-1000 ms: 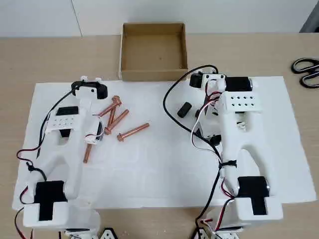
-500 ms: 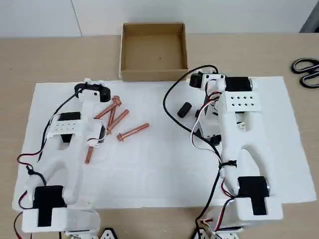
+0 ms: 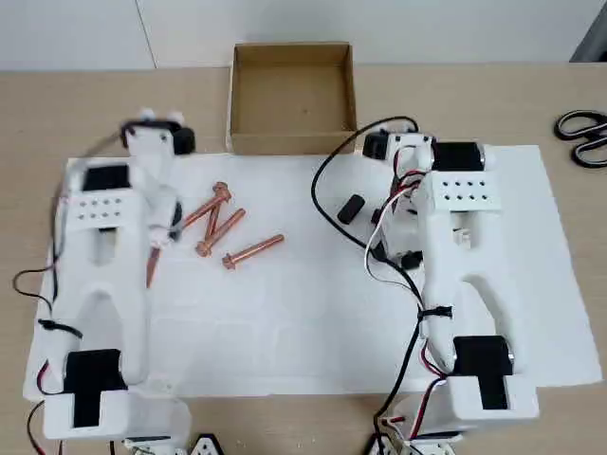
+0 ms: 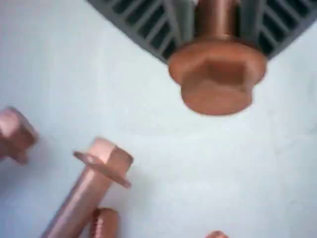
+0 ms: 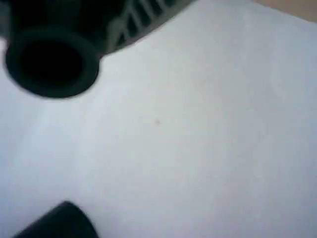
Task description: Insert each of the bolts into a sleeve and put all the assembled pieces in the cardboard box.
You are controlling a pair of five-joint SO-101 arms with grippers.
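Gripping a bolt in my left gripper at the desk's 9 o'clock; right gripper clamped on a sleeve at 3. Loose bolts and spare sleeve lie between the arms; cardboard box at 12, scissors at 2.

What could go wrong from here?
1. The left end effector grips the bolt by its shank, tilted in the high view; it may meet the held sleeve off-axis and jam.
2. The loose bolts lie right beside the left arm; swinging toward the sleeve could scatter them.
3. The spare sleeve lies by the right arm's black cable; it might get dragged or roll.
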